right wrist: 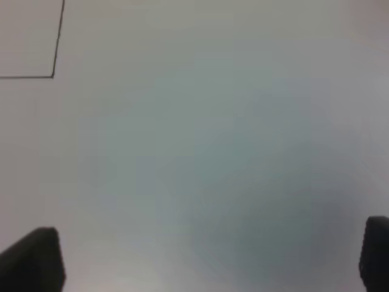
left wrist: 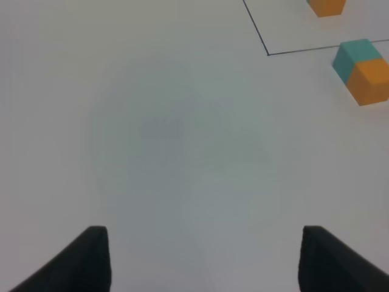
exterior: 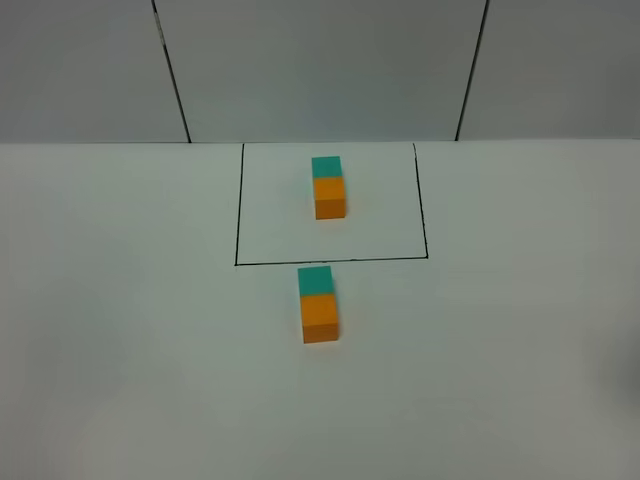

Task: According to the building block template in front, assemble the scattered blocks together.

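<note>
Template (exterior: 329, 187): we see it inside the black frame (exterior: 238, 210).
Scattered blocks (exterior: 319, 305): joined, just outside the frame.
Left gripper (left wrist: 203, 258): jaws apart.
Right gripper (right wrist: 213, 258): jaws apart.

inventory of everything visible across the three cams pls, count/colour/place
Template pair, teal cube joined to orange cube: 1, teal far and orange near, inside the drawn frame.
Thin black drawn rectangle: 1, black, on the table at the far middle.
Unframed teal matte cube: 1, teal-green, just outside the frame's near line, touching the orange one.
Unframed orange matte cube: 1, orange, on the teal cube's near side, in line with it.
White table: 1, white, under everything.
Grey panelled wall: 1, grey with dark seams, behind the table.
Left gripper: 1, black fingers apart, holding nothing.
Right gripper: 1, black fingers apart, holding nothing.
</note>
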### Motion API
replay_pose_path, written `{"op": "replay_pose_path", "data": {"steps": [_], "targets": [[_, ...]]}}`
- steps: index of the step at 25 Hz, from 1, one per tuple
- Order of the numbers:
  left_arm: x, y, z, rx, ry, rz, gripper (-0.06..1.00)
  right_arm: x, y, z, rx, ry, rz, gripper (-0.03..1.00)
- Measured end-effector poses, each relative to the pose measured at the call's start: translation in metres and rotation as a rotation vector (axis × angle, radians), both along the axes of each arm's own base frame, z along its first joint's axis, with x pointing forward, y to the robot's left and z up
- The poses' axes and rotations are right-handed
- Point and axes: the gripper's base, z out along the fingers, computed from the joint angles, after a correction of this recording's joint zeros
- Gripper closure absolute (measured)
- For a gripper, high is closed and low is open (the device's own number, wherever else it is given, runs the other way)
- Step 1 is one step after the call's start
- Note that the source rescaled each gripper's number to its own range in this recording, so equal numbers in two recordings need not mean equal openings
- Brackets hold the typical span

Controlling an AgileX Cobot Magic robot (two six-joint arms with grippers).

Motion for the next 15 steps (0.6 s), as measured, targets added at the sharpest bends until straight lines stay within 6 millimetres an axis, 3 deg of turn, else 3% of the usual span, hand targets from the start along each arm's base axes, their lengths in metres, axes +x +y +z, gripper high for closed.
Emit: {"op": "replay_pose_path", "data": {"steps": [7,15], "targets": [[0.000,0.000,0.000,0.000,0.000,0.000,0.48,-0.082,0.006,-0.006,0.009,-0.110,0.008,-0.03],[0.000,0.000,0.000,0.000,0.000,0.000,0.48,-0.134,0.009,-0.029,0.008,-0.182,0.016,-0.03]]}}
